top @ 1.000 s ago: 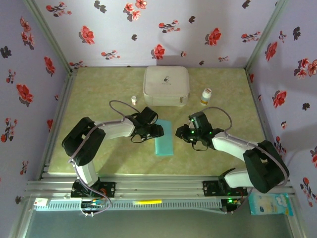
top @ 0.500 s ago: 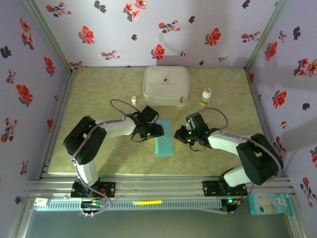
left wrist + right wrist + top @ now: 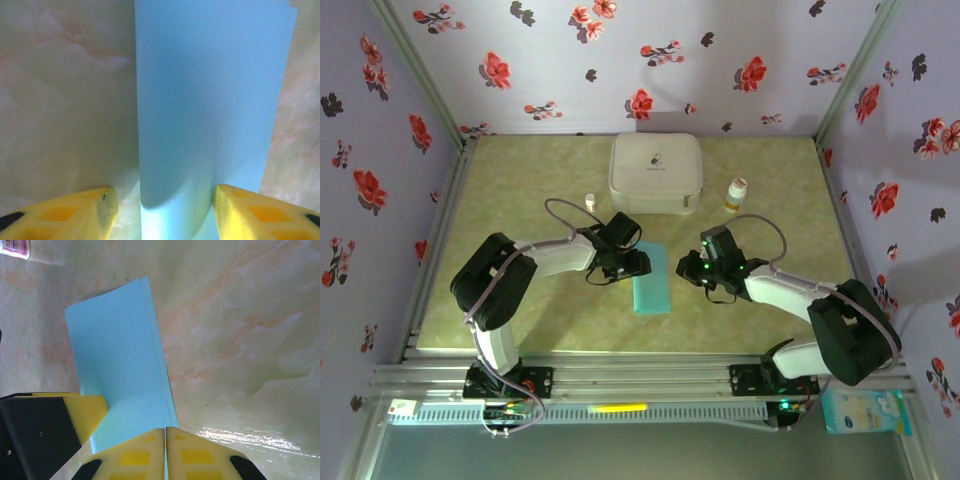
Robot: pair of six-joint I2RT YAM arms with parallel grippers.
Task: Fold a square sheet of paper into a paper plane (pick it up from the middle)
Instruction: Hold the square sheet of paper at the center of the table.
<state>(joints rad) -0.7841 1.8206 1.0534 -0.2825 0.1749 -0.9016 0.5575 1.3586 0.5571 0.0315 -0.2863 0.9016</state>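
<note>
With only a half-fold done, the square sheet of paper (image 3: pixel 652 282) lies flat mid-worktop (image 3: pixel 520 190), the left gripper (image 3: pixel 640 263) open at its 10 o'clock edge and the right gripper (image 3: pixel 682 268) closed at 2 o'clock, leaving nose and wing folds.

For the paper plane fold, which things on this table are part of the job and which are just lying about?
Job: blue paper sheet, folded in half; left hand, open astride it; right hand, shut at its edge.
Lying about: white rounded case; small white bottle; yellowish bottle.
</note>
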